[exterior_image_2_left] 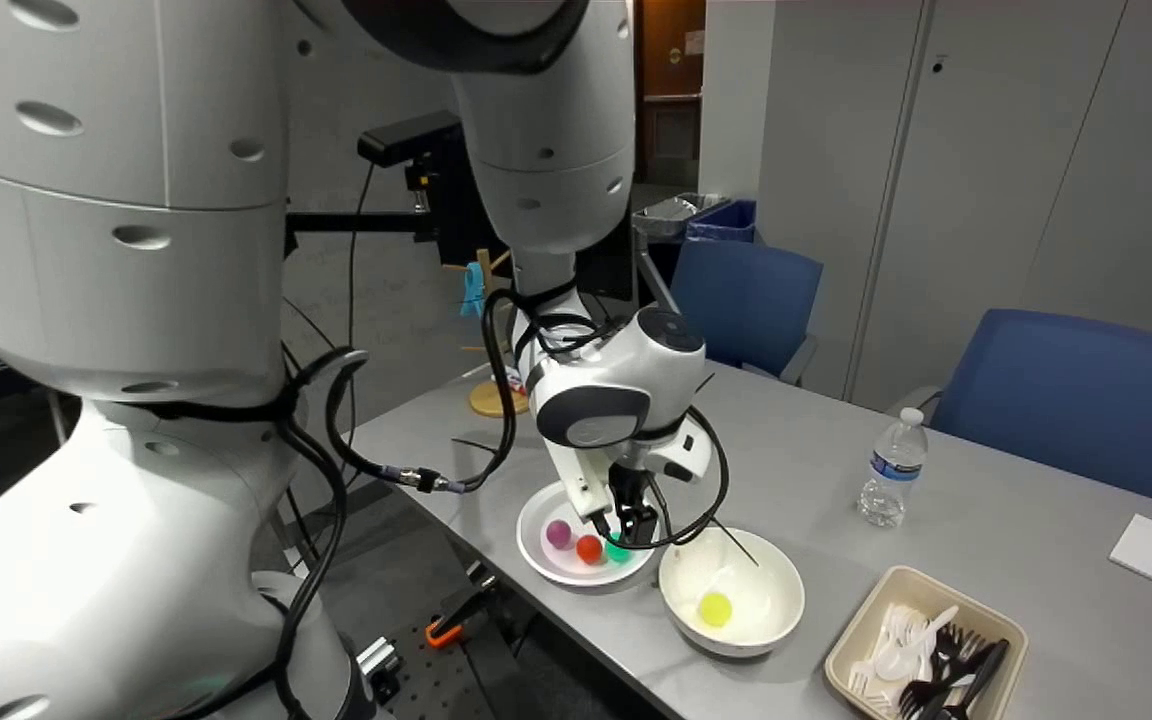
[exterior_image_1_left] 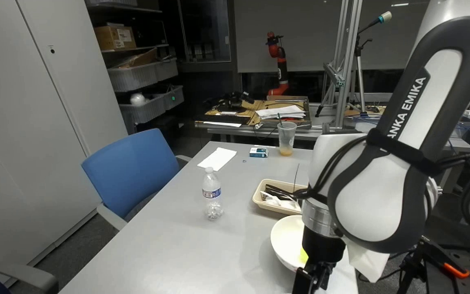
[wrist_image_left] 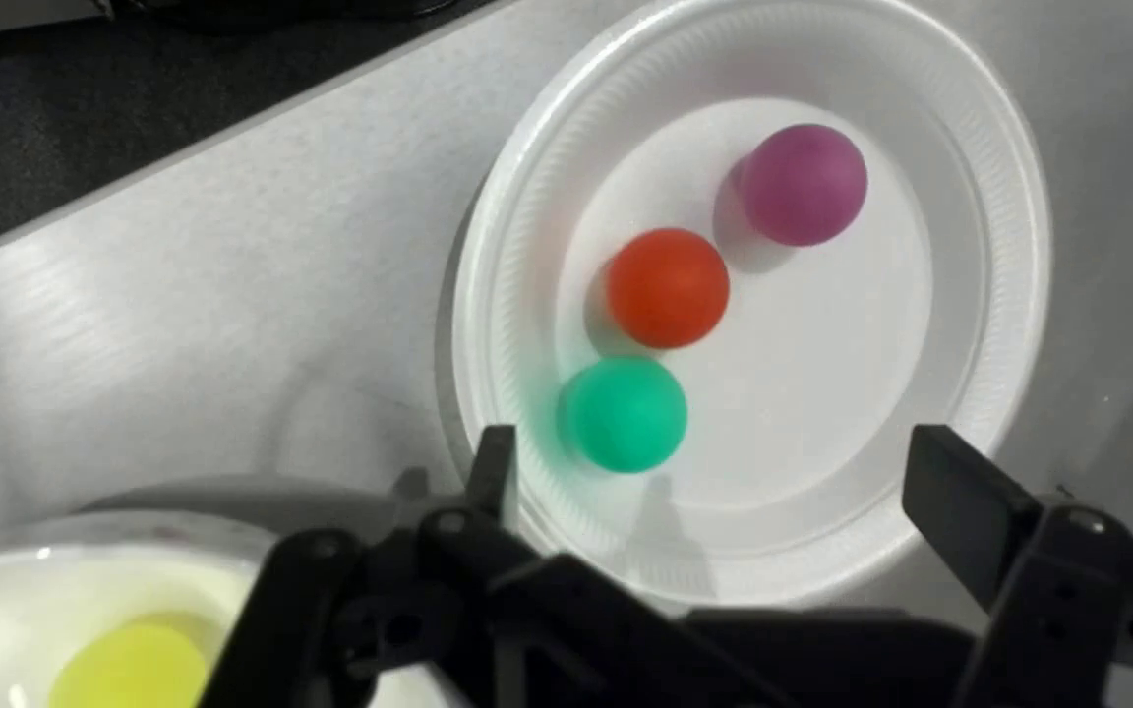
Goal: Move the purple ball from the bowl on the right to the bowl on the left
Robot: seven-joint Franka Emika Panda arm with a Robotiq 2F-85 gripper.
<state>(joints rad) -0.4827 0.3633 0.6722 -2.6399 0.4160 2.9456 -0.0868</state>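
Note:
The purple ball (wrist_image_left: 805, 185) rests on a shallow white plate-like bowl (wrist_image_left: 1007, 246), together with a red ball (wrist_image_left: 668, 288) and a green ball (wrist_image_left: 626, 414). In an exterior view that dish (exterior_image_2_left: 526, 545) lies left of a deeper white bowl (exterior_image_2_left: 771, 590), which holds a yellow-green ball (exterior_image_2_left: 715, 609). My gripper (wrist_image_left: 714, 442) hangs above the dish with its jaws wide apart and nothing between them. Of the three balls, the green one is nearest the fingers; the purple one lies farthest off, toward the top of the wrist view.
A tan tray of plastic cutlery (exterior_image_2_left: 841, 655) sits beyond the deeper bowl. A water bottle (exterior_image_2_left: 893, 470) stands upright farther across the table. The table edge (wrist_image_left: 222, 143) runs close by the dish. In an exterior view, a plastic cup (exterior_image_1_left: 287, 139) stands at the table's far end.

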